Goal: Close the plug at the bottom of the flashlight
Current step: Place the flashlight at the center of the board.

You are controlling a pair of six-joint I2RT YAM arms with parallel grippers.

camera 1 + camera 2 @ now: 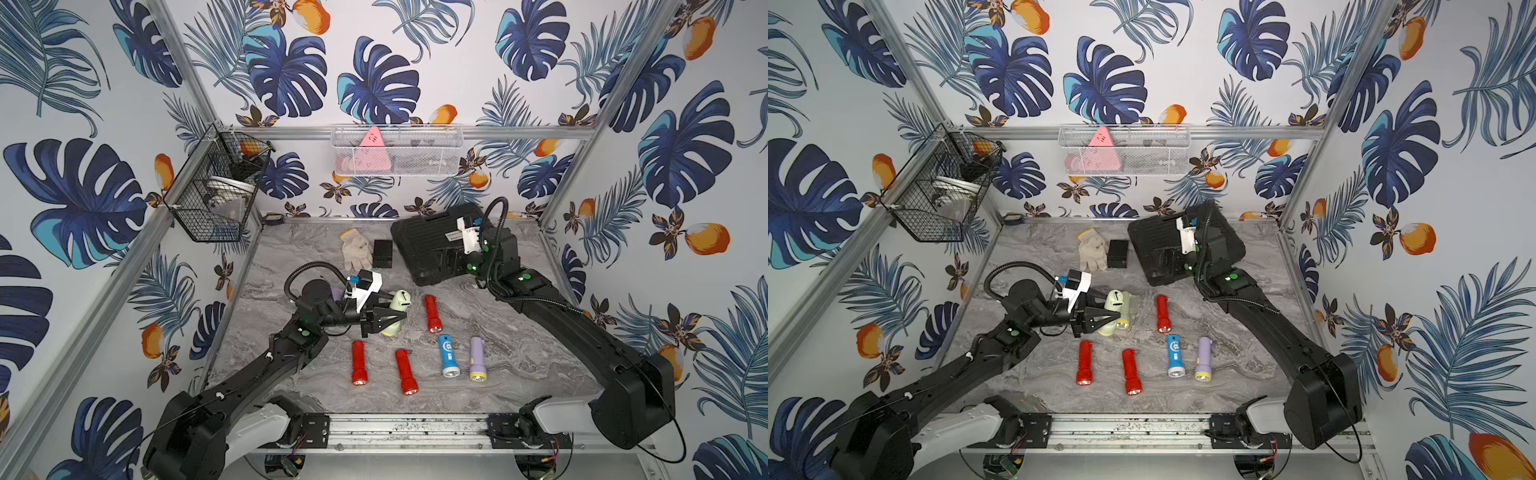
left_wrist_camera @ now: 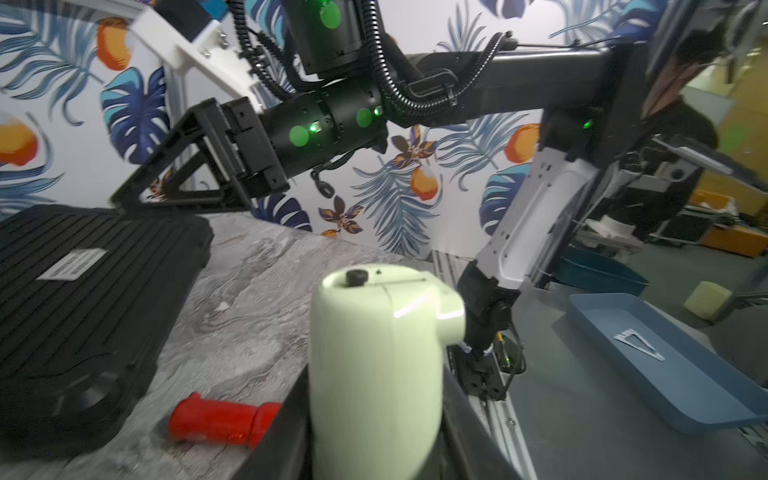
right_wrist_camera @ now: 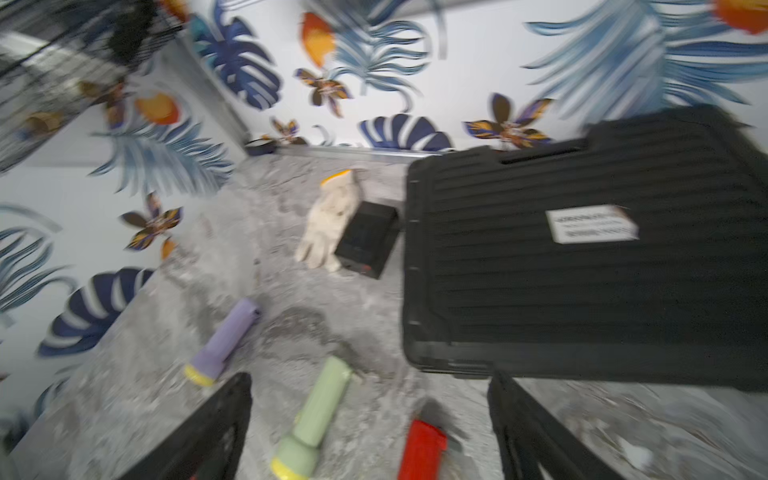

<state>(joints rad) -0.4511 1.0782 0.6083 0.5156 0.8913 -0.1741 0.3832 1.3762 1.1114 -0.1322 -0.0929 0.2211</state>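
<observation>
Since the plug (image 2: pixel 405 286) looks flush with the butt of the pale green flashlight (image 2: pixel 374 365) in the left wrist view, the closing seems done, only the set-down remaining. The left gripper (image 1: pixel 384 320) pinches that flashlight near the middle of the table (image 1: pixel 519 374), its plug unreadable in both top views; the right wrist view shows the right gripper (image 3: pixel 370 376) spread, empty, by the black case (image 3: pixel 582 270).

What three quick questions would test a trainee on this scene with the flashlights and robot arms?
1. Which hand grips the pale green flashlight? A) left hand B) right hand C) neither
2. True or false: the right hand is open and empty.
3. How many red flashlights lie on the table?
Key: 1 A; 2 true; 3 three.
</observation>
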